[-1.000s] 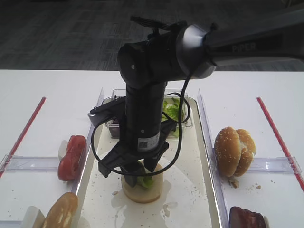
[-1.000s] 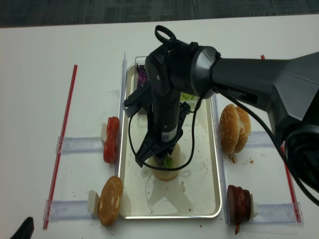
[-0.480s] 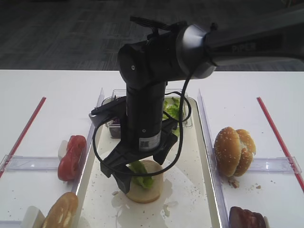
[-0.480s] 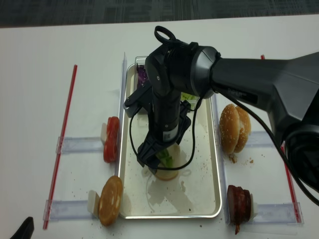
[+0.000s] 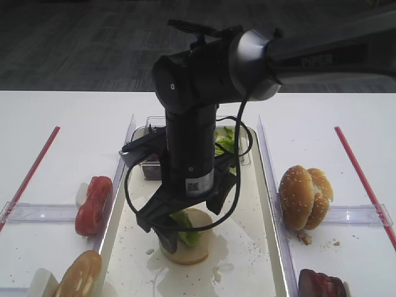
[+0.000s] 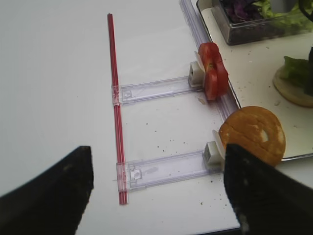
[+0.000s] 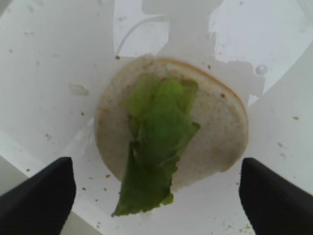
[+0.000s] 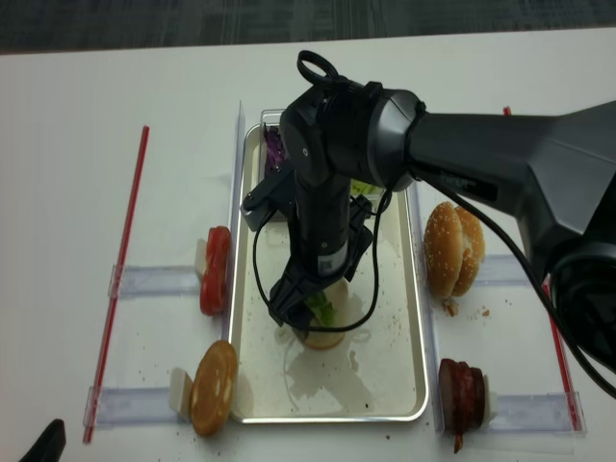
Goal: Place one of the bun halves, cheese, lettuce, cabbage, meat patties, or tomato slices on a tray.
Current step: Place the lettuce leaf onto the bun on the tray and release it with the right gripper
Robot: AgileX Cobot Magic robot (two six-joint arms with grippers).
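A bright green lettuce (image 7: 156, 142) leaf lies on the pale flat bun round (image 7: 215, 132), one end hanging over the bun's edge. The bun sits on the cream tray (image 5: 247, 247). My right gripper (image 7: 156, 196) hangs open just above them, its black fingertips (image 7: 39, 196) wide on either side, touching nothing. In the exterior high view the right gripper (image 5: 185, 223) stands over the lettuce (image 5: 184, 226). My left gripper (image 6: 156, 196) is open and empty over the bare table, left of the tray.
Tomato slices (image 5: 93, 204) and a golden bun half (image 5: 79, 275) stand left of the tray. Sesame bun halves (image 5: 305, 197) and meat patties (image 5: 318, 286) are on its right. A clear tub with purple cabbage (image 8: 273, 144) sits at the tray's far end. Red strips (image 6: 115, 98) bound the table.
My right gripper has opened and let go of the lettuce, which now rests on the bun round. The gripper has risen slightly. The left arm has not moved.
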